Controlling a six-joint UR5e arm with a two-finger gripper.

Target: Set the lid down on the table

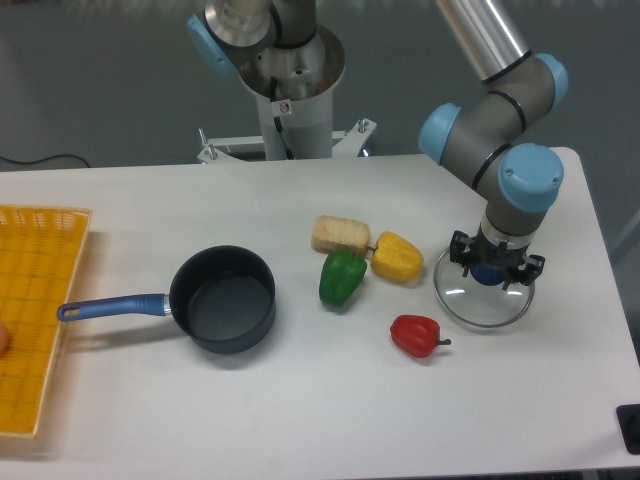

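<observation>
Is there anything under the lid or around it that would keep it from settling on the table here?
Nothing visible. The pincer holds the lid by its knob over bare table. The red pepper and yellow pepper lie close beside its rim, not under it.

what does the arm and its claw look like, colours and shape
The arm is made of silver-grey metal tube segments joined by rounded grey joints with light blue end caps. The claw is small, black and two-fingered, on a dark wrist section below the lowest blue-capped joint.
</observation>
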